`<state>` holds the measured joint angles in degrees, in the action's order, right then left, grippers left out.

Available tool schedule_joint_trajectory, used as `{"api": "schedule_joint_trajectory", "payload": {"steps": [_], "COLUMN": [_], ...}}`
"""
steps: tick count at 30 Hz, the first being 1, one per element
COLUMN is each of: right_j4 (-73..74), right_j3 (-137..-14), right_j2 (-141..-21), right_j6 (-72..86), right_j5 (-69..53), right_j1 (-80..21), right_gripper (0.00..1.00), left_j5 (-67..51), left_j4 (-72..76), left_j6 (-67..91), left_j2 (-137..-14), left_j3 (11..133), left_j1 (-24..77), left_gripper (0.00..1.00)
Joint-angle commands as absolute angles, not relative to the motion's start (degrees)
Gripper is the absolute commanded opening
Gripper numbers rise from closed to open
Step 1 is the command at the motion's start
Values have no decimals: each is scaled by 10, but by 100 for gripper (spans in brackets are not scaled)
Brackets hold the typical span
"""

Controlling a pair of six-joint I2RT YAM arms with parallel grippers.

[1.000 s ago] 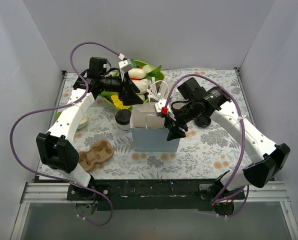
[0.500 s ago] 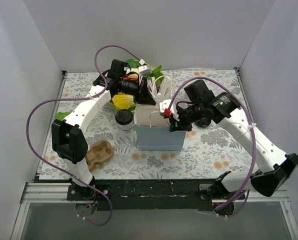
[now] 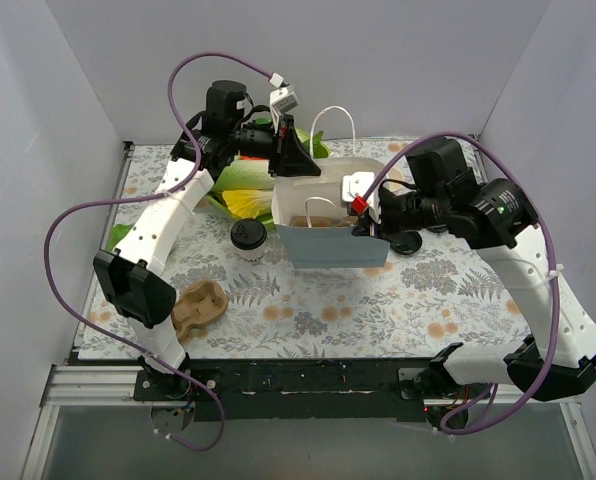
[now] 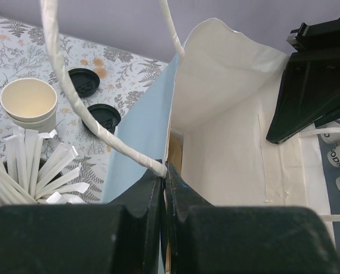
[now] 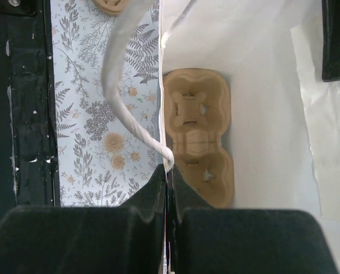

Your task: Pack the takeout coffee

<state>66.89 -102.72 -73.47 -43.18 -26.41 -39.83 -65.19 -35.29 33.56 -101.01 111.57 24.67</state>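
Takeout coffee (image 3: 247,238), lidded, stood on the worktop (image 3: 378,300) just beside the left wall of the paper bag (image 3: 330,245), not yet packed. The bag hung upright above the worktop with its mouth held apart. The left pincer (image 4: 165,171) was pressed together on one rim at a handle root, and the right pincer (image 5: 168,174) pinched the opposite rim likewise. A cardboard cup carrier (image 5: 197,134) lay flat on the bag's floor. Opening the bag looked like the step in hand. Next, one pincer would probably have to release, grasp the coffee and lower it into a carrier well.
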Motion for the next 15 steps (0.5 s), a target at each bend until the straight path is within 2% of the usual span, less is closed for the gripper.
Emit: {"api": "schedule_joint_trajectory", "payload": {"steps": [1, 15], "right_j4": [693, 681], "right_j3": [-1044, -977], "right_j2": [-720, -698], "right_j6": [-410, -402], "right_j5": [-271, -280], "right_j1": [-401, -400], "right_gripper": [1, 1], "left_j5": [-649, -646], "left_j4": [-330, -328], "left_j6": [359, 360], "left_j2": [-1005, -1026], "left_j3": [1141, 1121], "left_j1": [251, 252], "left_gripper": [0, 0]}}
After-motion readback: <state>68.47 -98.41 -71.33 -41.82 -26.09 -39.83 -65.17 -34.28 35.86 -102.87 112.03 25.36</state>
